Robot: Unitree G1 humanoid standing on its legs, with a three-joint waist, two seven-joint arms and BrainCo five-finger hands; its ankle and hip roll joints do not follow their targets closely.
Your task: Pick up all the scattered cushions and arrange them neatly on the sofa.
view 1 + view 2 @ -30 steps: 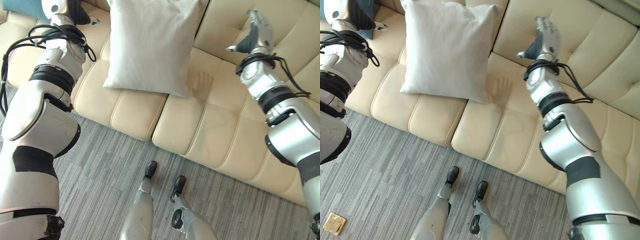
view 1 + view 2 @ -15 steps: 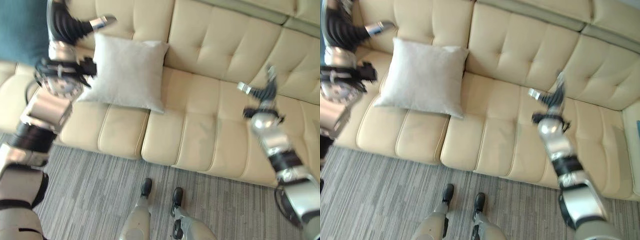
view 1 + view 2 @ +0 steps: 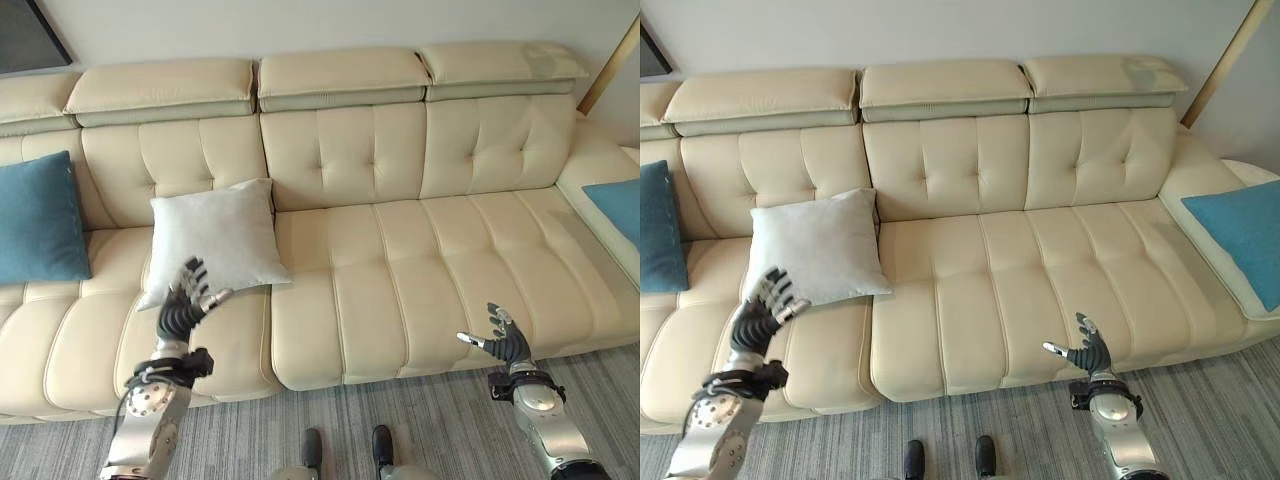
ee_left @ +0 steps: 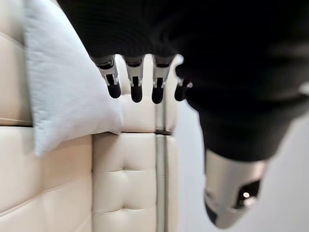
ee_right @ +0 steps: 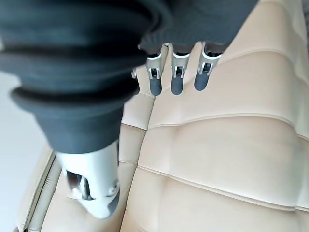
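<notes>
Cream tufted sofa (image 3: 400, 250) spans the view. White cushion (image 3: 212, 238) is leant on the backrest, left-centre seat. Teal cushion (image 3: 35, 218) is propped at far left; a second teal cushion (image 3: 1240, 235) is laid flat on the chaise at far right. Left hand (image 3: 183, 308) is raised just in front of the white cushion's lower edge, fingers spread, nothing held. Right hand (image 3: 498, 338) is held low by the seat front, fingers relaxed, nothing held. Risk: white cushion could be knocked askew if the left hand is swept fwd; chaise cushion may get skipped, being well apart from both hands.
</notes>
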